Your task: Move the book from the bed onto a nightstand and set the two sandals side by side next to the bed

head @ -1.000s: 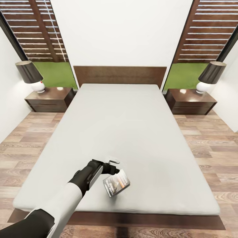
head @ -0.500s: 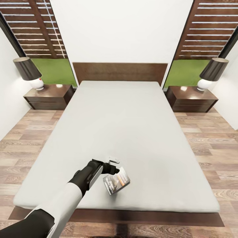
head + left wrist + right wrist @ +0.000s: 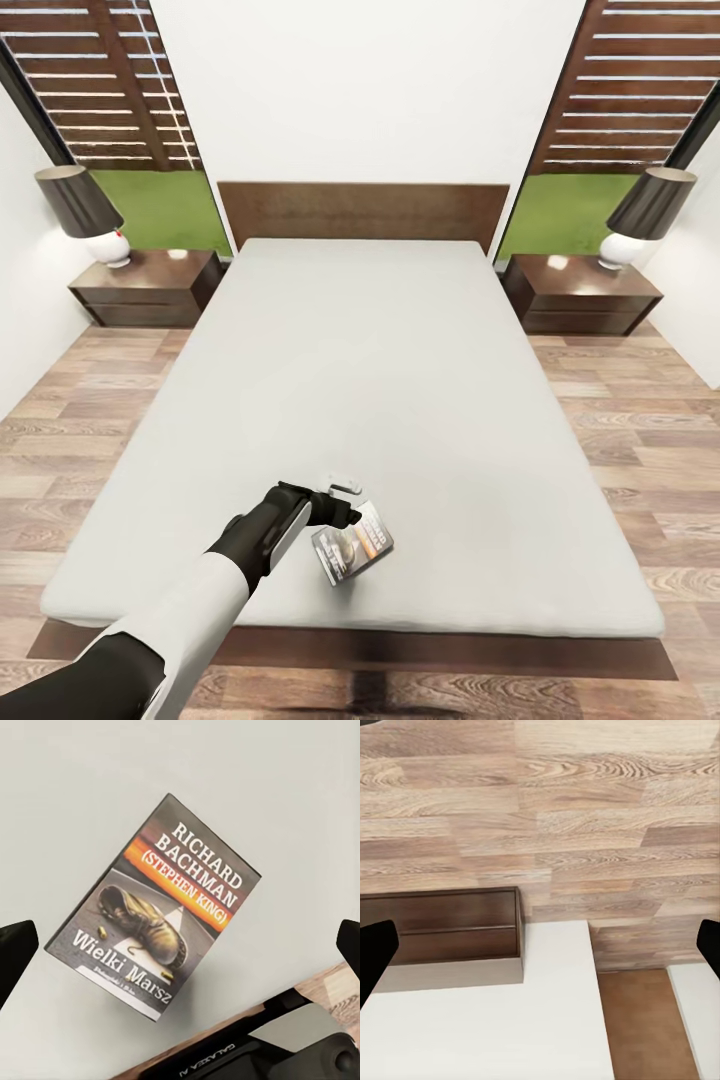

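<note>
Left tool [image 3: 340, 512], fingers spread wide, hovers above the book [image 3: 352, 547] lying flat, long axis diagonal across the bed [image 3: 400, 380].

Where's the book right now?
In the head view the book lies on the bed near its foot edge, about midway between its left and right sides, right beside the left tool; both nightstands are far off by the headboard.
</note>
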You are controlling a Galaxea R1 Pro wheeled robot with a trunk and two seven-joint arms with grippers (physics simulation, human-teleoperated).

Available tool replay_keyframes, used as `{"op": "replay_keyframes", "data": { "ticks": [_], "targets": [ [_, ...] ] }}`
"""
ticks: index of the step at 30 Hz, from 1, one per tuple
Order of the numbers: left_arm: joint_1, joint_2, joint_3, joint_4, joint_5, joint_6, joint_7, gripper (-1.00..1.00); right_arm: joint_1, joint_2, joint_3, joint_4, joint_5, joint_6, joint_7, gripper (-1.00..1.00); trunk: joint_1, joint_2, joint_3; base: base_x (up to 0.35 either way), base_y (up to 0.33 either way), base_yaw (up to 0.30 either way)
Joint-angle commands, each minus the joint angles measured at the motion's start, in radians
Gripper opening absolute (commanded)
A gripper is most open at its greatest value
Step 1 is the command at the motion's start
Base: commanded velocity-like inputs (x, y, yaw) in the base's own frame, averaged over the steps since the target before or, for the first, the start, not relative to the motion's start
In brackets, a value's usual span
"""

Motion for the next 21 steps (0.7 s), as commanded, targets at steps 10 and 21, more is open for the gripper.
{"op": "replay_keyframes", "data": {
  "ticks": [10, 21],
  "targets": [
    [-0.001, 0.001, -0.003, -0.001, 0.01, 0.005, 0.004, 1.0, 0.0, -0.001, -0.009, 0.002, 0.01, -0.007, 0.002, 1.0, 0.0, -0.001, -0.002, 0.0, 0.0, 0.0],
    [0.0, 0.001, -0.003, -0.001, 0.01, 0.004, 0.005, 1.0, 0.0, -0.001, -0.009, 0.002, 0.011, -0.008, 0.002, 1.0, 0.0, -0.001, -0.005, 0.0, 0.0, 0.0]
  ]
}}
